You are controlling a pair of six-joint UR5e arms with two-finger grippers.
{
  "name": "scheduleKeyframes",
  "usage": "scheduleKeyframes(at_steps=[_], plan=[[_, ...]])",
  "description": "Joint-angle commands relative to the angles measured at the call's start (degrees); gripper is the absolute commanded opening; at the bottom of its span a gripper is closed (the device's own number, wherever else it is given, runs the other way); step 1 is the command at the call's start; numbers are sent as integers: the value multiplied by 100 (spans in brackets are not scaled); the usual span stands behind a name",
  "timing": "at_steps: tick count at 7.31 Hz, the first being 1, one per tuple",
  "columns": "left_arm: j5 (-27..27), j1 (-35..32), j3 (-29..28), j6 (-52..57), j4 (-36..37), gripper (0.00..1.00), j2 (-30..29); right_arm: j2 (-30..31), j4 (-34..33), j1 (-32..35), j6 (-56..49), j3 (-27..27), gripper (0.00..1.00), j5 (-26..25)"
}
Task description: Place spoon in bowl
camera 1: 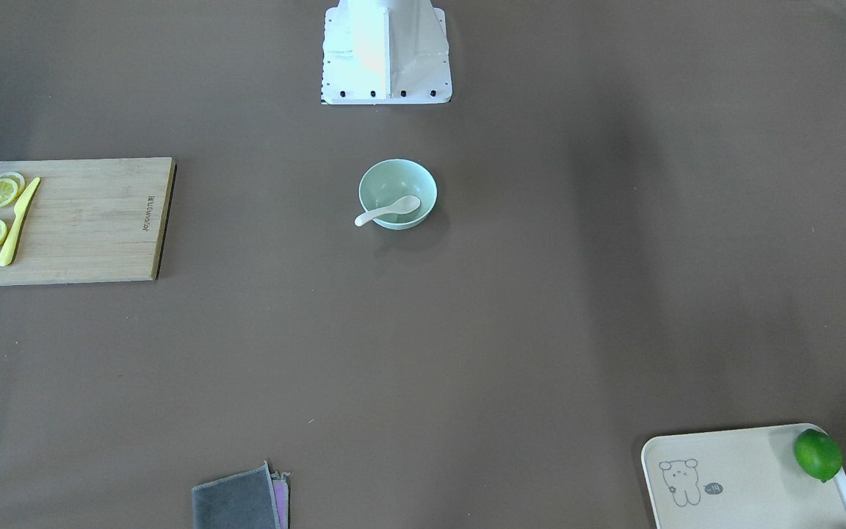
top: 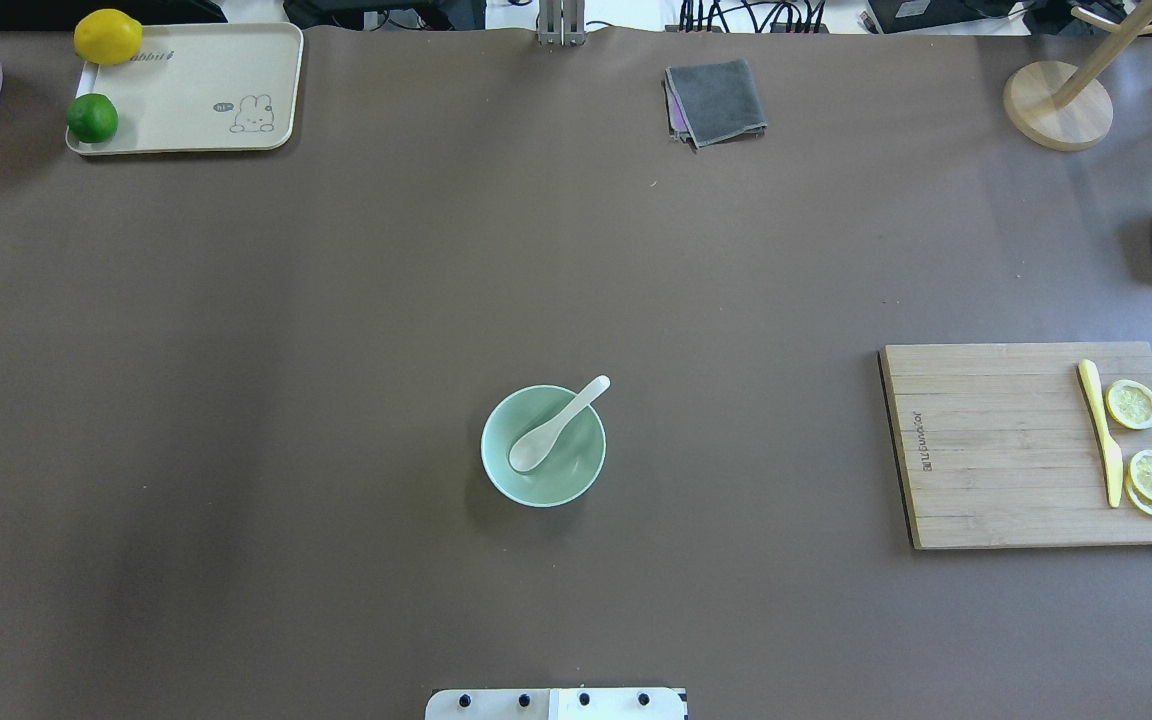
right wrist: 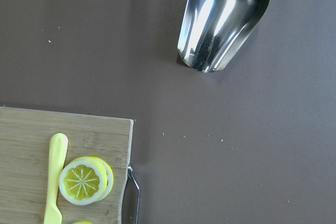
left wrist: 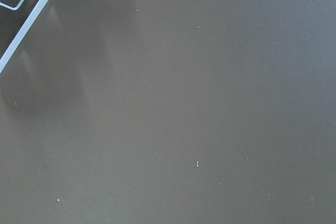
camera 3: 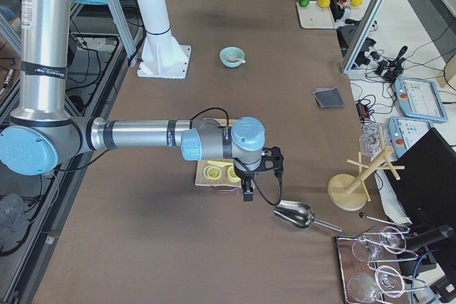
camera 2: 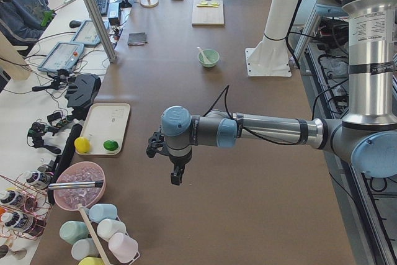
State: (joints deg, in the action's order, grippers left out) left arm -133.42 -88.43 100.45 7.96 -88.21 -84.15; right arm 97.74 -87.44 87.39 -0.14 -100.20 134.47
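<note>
The pale mint-green bowl [top: 543, 446] stands near the middle of the table, close to the robot's base; it also shows in the front view [camera 1: 397, 193] and both side views [camera 2: 208, 58] [camera 3: 231, 56]. The white spoon [top: 556, 426] lies in the bowl, scoop inside, handle resting over the rim; it shows likewise in the front view [camera 1: 388, 211]. My left gripper [camera 2: 177, 175] hangs above the table's left end, far from the bowl. My right gripper [camera 3: 247, 191] hangs above the table's right end by the cutting board. I cannot tell whether either is open or shut.
A wooden cutting board [top: 1016, 445] holds a yellow knife [top: 1101, 432] and lemon slices [top: 1133, 404]. A metal scoop [right wrist: 226, 19] lies beyond it. A tray [top: 196, 90] carries a lime [top: 92, 118] and a lemon [top: 108, 36]. A grey cloth [top: 716, 100] lies at the far edge.
</note>
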Motion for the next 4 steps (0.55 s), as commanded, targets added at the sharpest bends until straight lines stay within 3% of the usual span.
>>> scheduleKeyframes(at_steps=[1,4], plan=[[-26,-43,19,13,103,98,47,9,-37,-11,-12,8,100,-122],[-61,-61,124,48,50,98,57,26,-45,-11,-12,18,100,-149]])
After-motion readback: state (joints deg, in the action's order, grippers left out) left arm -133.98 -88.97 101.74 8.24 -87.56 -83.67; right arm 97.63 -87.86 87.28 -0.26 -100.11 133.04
